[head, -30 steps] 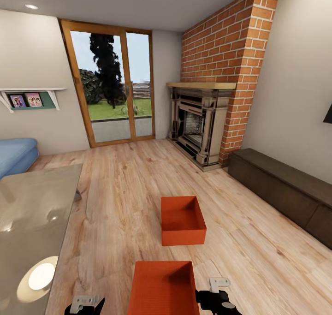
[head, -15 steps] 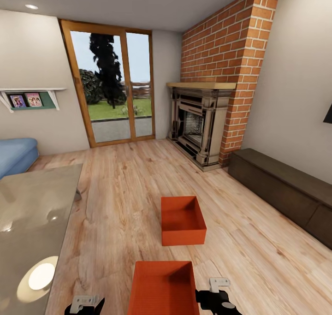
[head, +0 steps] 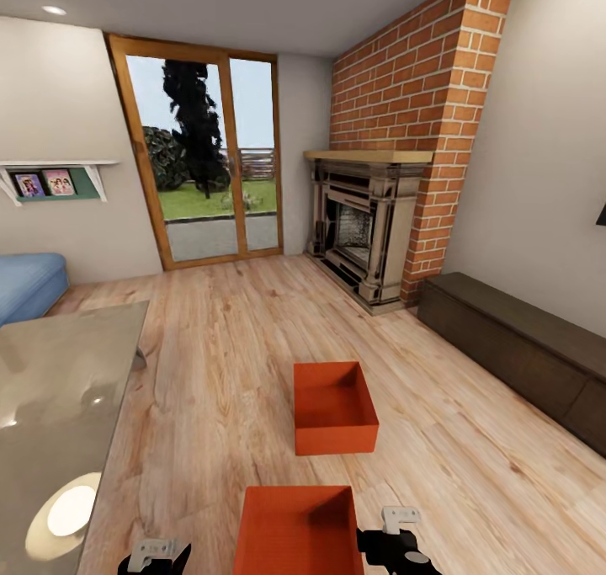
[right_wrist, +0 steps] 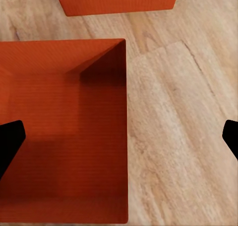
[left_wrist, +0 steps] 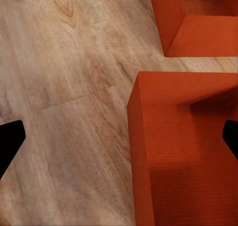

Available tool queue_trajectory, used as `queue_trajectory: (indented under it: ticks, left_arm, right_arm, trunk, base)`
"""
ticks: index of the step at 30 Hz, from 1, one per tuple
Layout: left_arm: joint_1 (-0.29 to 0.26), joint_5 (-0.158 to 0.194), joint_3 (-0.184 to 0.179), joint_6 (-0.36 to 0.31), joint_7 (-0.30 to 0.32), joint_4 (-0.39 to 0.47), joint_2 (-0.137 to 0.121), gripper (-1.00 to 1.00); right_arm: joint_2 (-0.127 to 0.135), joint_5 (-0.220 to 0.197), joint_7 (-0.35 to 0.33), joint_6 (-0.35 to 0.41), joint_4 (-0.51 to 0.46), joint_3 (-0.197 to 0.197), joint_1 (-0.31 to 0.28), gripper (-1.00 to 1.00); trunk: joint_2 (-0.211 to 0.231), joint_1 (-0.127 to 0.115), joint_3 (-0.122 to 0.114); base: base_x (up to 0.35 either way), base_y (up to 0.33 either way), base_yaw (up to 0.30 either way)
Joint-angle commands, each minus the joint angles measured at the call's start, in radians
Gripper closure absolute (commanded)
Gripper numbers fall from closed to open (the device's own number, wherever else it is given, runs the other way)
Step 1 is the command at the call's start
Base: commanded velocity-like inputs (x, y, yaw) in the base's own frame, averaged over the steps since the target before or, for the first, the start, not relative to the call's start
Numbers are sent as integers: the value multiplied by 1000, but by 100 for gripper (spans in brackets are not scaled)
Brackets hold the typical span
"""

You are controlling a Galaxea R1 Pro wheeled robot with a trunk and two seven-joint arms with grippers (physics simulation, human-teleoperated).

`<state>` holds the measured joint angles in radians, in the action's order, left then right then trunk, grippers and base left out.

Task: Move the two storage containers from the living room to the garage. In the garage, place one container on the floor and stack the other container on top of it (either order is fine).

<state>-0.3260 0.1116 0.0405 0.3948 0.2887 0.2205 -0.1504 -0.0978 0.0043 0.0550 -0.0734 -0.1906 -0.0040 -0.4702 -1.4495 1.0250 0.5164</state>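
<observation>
Both bins sit on the wood floor [head: 210,373] of the living room: the near bin [head: 296,529] right below the robot, the far bin [head: 333,407] just beyond it toward the fireplace [head: 366,221]. The left gripper [left_wrist: 119,137] hangs spread wide over the near bin's left wall, the right gripper [right_wrist: 119,137] spread wide over its right wall, neither touching. The risk: thin, straight walls. An uneven two-sided pinch could tilt the bin or let it slip, and a low approach might shove it into the far bin.
</observation>
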Motion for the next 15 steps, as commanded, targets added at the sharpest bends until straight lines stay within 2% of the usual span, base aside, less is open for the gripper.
queue_trajectory:
  ticks: [1,15]
  left_arm:
    - [-1,10,4,-1,10,-1,0,-100]
    - [-1,10,5,-1,10,-1,0,-100]
  right_arm:
    - [0,0,3,-3,1,0,-1,-100]
    - [0,0,3,-3,1,0,-1,-100]
  trunk:
    - [-1,0,1]
    - [-1,0,1]
  base:
    - [25,0,0]
    - [7,0,0]
